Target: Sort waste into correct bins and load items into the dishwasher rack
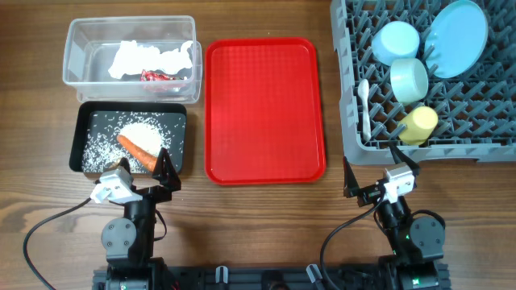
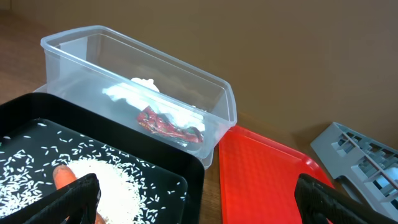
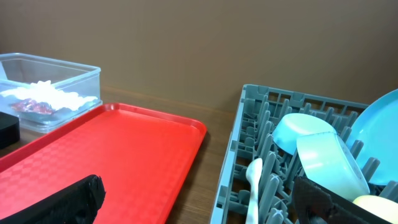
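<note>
The clear tub (image 1: 76, 40) at the back left holds crumpled white tissue (image 1: 141, 56) and the red wrapper (image 1: 157, 77); both also show in the left wrist view (image 2: 165, 122). The black tray (image 1: 85, 121) in front of it holds rice (image 1: 145, 131) and the carrot piece (image 1: 139, 149). The grey rack (image 1: 355, 121) at the right holds the blue plate (image 1: 455, 36), two bowls (image 1: 395, 40) (image 1: 409, 78), the yellow cup (image 1: 418, 123) and the white spoon (image 1: 364, 105). My left gripper (image 1: 141, 173) is open and empty by the tray's front edge. My right gripper (image 1: 375, 173) is open and empty before the rack.
The flat red serving tray (image 1: 264, 109) lies in the middle between the bins and the rack, with nothing on it. Both arm bases and their cables sit at the table's front edge.
</note>
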